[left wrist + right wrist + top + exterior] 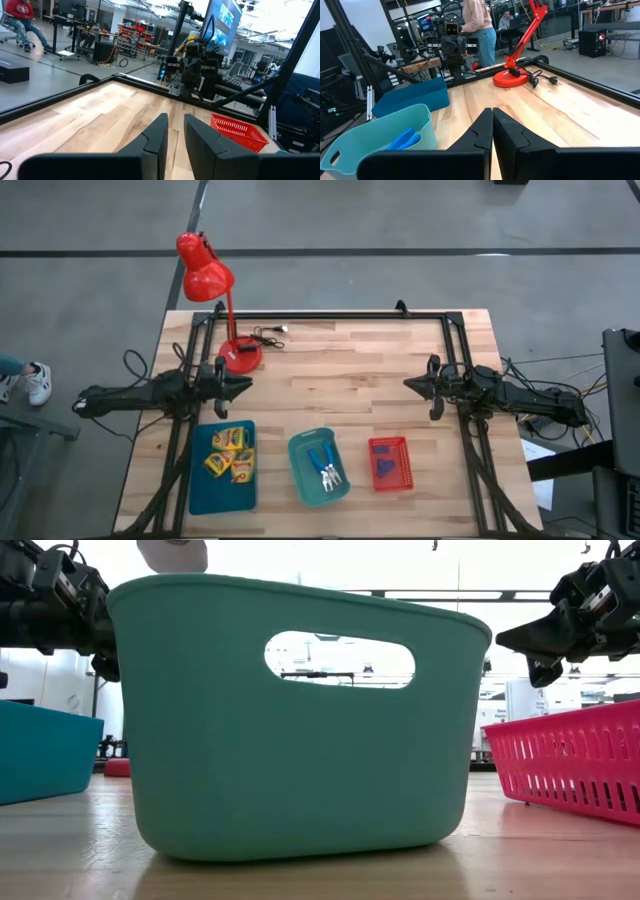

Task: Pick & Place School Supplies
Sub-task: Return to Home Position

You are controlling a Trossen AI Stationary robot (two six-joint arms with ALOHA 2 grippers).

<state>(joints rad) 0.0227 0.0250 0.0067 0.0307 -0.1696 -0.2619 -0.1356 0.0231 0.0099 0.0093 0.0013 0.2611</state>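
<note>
Left pincer (175, 120) slightly parted, empty, raised over light wooden worktop (340, 360); right pincer (492, 112) fingers pressed together, empty, facing it

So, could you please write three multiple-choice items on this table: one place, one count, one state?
1. Where do the blue-handled scissors lie? A) in the blue tray B) in the light teal bin C) in neither
2. How many yellow crayon boxes sit in the blue tray? A) one B) three C) six
3. How is the right tool? A) shut, empty B) wide open C) shut on scissors
Answers: 1 B, the high view shows them inside it; 2 B, three boxes show there; 3 A, its fingers meet with nothing between.
</note>
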